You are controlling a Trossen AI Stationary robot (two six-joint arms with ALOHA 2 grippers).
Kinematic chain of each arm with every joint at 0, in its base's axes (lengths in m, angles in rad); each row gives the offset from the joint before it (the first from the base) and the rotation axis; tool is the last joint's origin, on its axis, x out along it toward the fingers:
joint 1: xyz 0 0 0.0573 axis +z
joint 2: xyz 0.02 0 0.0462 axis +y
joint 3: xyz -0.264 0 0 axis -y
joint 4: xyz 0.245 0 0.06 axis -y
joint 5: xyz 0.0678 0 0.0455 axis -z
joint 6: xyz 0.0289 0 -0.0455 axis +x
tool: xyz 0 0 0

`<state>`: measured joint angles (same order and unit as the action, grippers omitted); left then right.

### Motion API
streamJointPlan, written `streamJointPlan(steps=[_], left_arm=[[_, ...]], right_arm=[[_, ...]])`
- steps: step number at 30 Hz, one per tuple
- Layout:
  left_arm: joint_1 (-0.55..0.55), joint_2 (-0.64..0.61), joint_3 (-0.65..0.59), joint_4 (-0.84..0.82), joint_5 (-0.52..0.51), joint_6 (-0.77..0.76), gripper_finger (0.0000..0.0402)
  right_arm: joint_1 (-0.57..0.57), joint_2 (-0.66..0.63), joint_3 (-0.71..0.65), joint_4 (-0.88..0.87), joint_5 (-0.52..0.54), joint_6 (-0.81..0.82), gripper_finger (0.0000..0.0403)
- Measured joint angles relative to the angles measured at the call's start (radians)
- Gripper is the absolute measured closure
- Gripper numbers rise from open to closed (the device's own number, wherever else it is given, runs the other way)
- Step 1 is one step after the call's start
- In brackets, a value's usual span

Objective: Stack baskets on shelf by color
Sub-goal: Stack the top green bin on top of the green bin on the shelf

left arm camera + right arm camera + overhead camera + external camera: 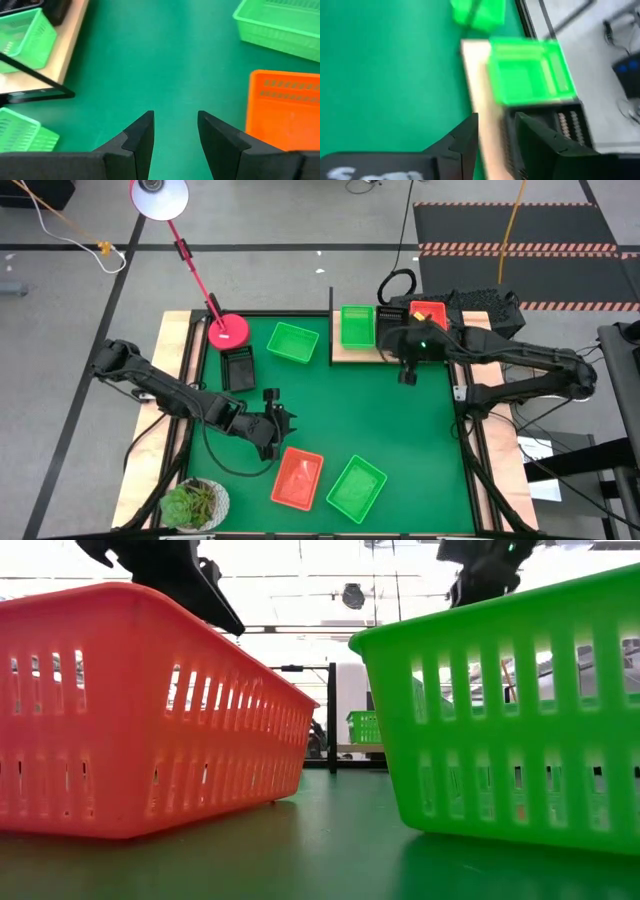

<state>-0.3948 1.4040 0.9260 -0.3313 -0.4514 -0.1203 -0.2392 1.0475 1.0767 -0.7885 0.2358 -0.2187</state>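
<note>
on the light wooden shelf (345,352) at the far right sit a green mesh basket (357,326), a black one (392,318) and an orange-red one (428,313), all seemingly empty. four more lie on the mat: green (292,342), green (356,487), orange-red (298,477), black. left gripper (281,423) and right gripper (407,373) are slightly parted, holding nothing.

Even, bright light falls across the green mat (330,420) in the high view, with only faint, soft shadows under the arms. The low view looks into glaring white ceiling light, washing out the room behind. The right wrist view is smeared with motion blur; the left wrist view stays fairly crisp
</note>
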Motion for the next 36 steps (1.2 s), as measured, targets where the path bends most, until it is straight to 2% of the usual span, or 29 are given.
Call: streamJointPlan(steps=[8, 17, 22, 29, 32, 36], left_arm=[[0.109, 0.0, 0.0, 0.0, -0.028, 0.04, 0.0247], [0.33, 0.0, 0.0, 0.031, -0.029, 0.107, 0.0247], [0.421, 0.0, 0.0, 0.047, 0.028, 0.2, 0.0247], [0.489, 0.042, 0.001, 0.125, 0.039, 0.197, 0.0244], [0.503, 0.108, 0.0, 0.175, 0.02, 0.193, 0.0222], [0.52, 0.187, 0.0, 0.218, -0.059, 0.164, 0.018]], right_arm=[[0.226, -0.01, 0.0, 0.091, 0.029, 0.27, 0.0284], [0.449, 0.002, -0.018, 0.106, 0.148, 0.309, 0.0284], [0.486, 0.001, -0.024, 0.106, 0.157, 0.288, 0.0284], [0.49, -0.005, -0.024, 0.129, 0.156, 0.258, 0.0284], [0.49, -0.006, -0.024, 0.149, 0.156, 0.251, 0.0284], [0.49, -0.006, -0.024, 0.179, 0.156, 0.22, 0.0284]])
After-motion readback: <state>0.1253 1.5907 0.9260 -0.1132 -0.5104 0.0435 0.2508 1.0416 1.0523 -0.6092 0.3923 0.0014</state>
